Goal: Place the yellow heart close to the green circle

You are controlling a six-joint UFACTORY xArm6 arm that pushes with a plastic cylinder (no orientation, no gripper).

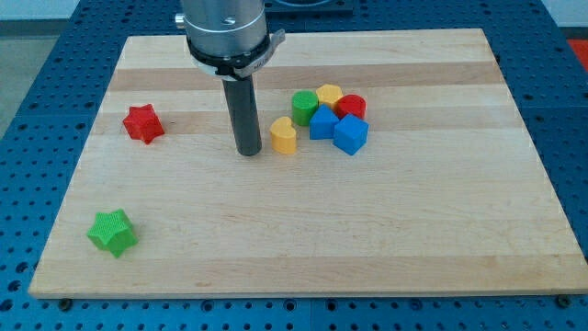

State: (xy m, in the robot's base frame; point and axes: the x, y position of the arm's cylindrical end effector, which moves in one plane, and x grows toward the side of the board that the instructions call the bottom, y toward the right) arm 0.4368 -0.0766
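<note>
Pale wooden tabletop (184,239) resting on a blue perforated base (37,55). The arm carries no pincer, so no open or closed state applies; it ends in a straight dark rod whose lower end, my tip (249,152), stands on the wood just left of the small yellow heart block (284,135), close beside it; whether the two touch cannot be told. Immediately right of the heart and slightly farther back sits the green circle block (305,107), part of a tight cluster with a yellow block (329,95), a red round block (351,106) and two blue blocks (322,121) (350,133). A red star block (143,123) lies well apart at left; a green star block (112,232) lies at near left.
</note>
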